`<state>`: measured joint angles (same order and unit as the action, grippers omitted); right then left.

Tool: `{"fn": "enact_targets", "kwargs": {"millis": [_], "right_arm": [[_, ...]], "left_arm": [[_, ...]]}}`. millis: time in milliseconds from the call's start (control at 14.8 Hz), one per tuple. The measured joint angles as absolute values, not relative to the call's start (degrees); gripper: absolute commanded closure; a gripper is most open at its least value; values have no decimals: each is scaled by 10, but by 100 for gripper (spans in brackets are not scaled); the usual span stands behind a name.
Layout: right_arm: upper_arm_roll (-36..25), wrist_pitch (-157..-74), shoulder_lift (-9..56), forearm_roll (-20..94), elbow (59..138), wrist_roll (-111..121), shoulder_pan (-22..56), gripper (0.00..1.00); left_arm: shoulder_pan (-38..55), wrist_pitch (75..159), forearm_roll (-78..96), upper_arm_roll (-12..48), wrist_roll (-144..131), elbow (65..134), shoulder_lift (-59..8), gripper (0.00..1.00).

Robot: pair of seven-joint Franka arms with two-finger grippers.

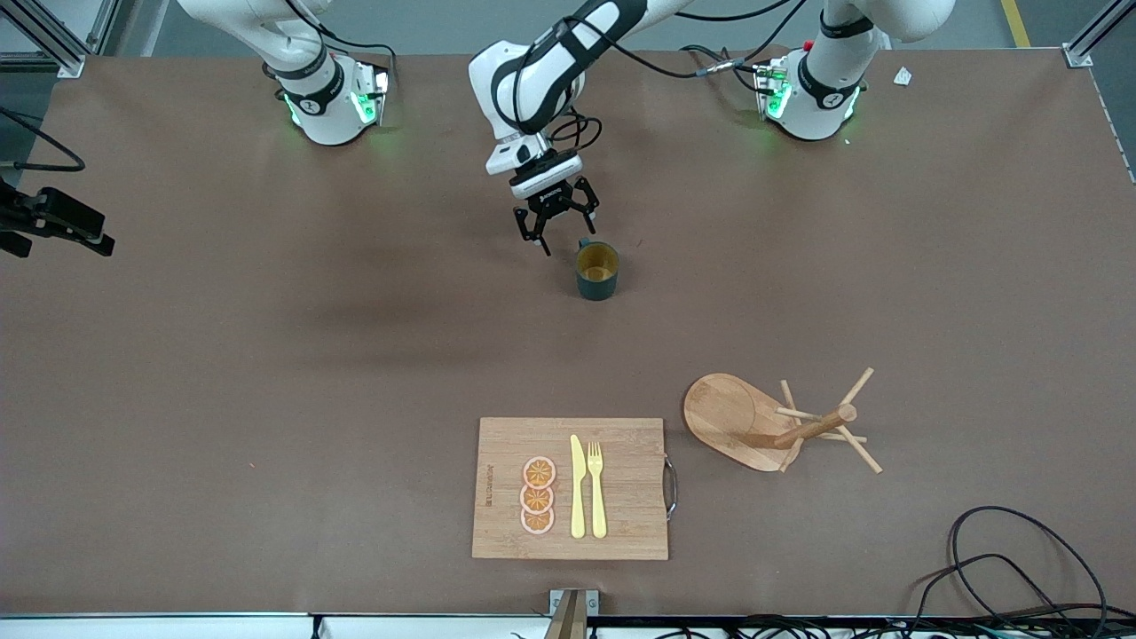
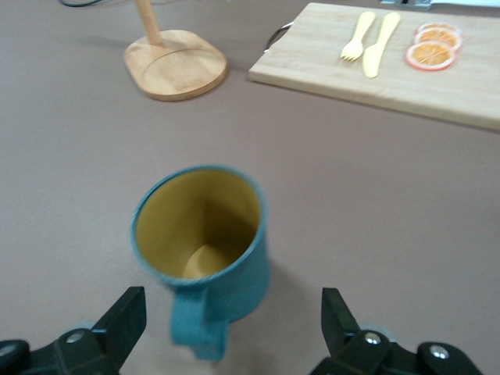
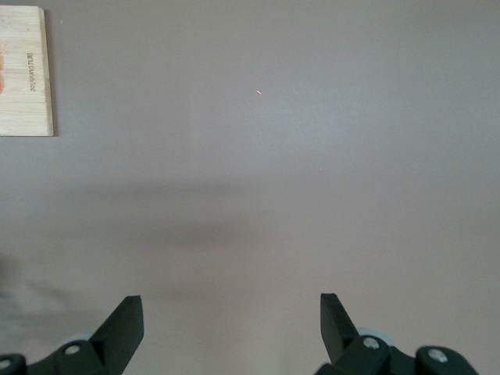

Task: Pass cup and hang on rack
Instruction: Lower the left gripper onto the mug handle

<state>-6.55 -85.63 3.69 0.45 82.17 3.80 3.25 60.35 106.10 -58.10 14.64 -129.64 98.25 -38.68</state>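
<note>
Front view: the left gripper hangs with fingers spread a hand's width above the table, beside the upright cup; the rack stands nearer the camera, next to the cutting board.

Left wrist view: the cup's handle sits between spread fingers, untouched.

Right wrist view: the right gripper waits, fingers apart, over bare table.
</note>
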Motion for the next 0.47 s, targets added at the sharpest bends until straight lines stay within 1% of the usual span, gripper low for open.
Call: {"fn": "enact_targets", "kwargs": {"millis": [203, 473], "right_arm": [[-57, -856, 37, 5, 822, 38, 25, 0], [-55, -857, 35, 5, 822, 38, 25, 0]], "left_arm": [[620, 1043, -582, 146, -1318, 985, -404, 1], [615, 1046, -602, 143, -1330, 985, -417, 3]]}}
